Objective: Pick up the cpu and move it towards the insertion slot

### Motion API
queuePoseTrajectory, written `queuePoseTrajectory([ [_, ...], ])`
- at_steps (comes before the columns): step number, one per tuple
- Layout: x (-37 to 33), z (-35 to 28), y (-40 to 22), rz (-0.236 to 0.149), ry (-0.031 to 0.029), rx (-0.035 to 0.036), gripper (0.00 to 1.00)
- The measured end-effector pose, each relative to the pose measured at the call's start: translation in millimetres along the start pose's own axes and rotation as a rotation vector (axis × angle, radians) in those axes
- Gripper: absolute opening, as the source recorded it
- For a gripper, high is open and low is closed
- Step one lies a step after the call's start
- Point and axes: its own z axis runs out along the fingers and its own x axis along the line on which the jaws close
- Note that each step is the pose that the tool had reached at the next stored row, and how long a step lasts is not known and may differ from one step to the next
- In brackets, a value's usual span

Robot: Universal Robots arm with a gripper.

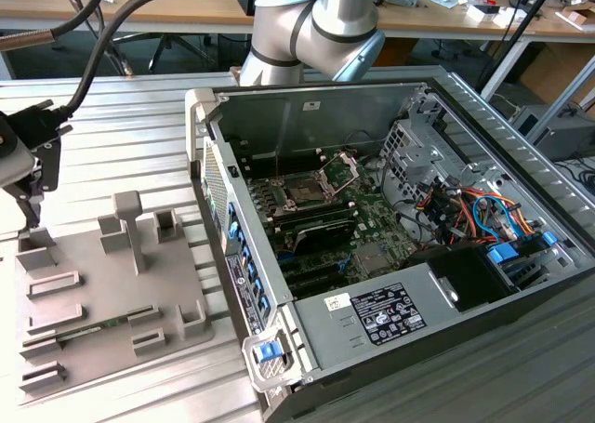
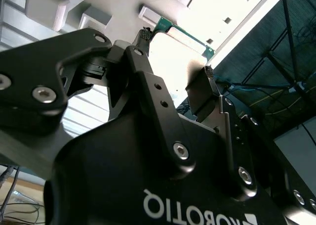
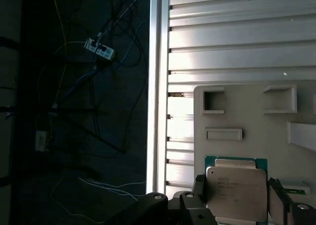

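The gripper (image 3: 237, 184) stands with fingers (image 3: 200, 188) closed on either side of the cpu (image 3: 237, 198), which is held flat above the grey tray (image 1: 93, 284), well apart from the insertion slot (image 1: 305, 191) in the open computer case (image 1: 307, 116).

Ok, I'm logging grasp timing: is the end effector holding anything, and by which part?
Yes: the end effector holds the cpu above the grey fixture, by two opposite edges.

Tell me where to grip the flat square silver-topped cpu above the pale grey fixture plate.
Keep hold of the flat square silver-topped cpu by two opposite side edges, with the gripper pointing straight down: it is already held, flat and thin, above the pale grey fixture plate, top face up.
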Motion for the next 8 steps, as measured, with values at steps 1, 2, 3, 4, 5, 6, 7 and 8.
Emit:
queuePoseTrajectory([
  [1,0.0,-1.8,0.1,0.0,0.0001,0.0,0.55],
  [2,0.0,-6.9,0.2,-0.001,0.0001,-0.0002,0.55],
  [3,0.0,-10.6,0.3,-0.002,0.0001,-0.0002,0.55],
  [4,0.0,-11.6,0.3,-0.002,0.0001,-0.0002,0.55],
  [5,0.0,-12.8,0.3,-0.002,0.0001,-0.0003,0.55],
  [6,0.0,-13.2,0.3,-0.002,0.0001,-0.0003,0.55],
  [7,0.0,-13.7,0.3,-0.003,0.0001,-0.0003,0.55],
  [8,0.0,-14.8,0.4,-0.003,0.0001,-0.0003,0.55],
])
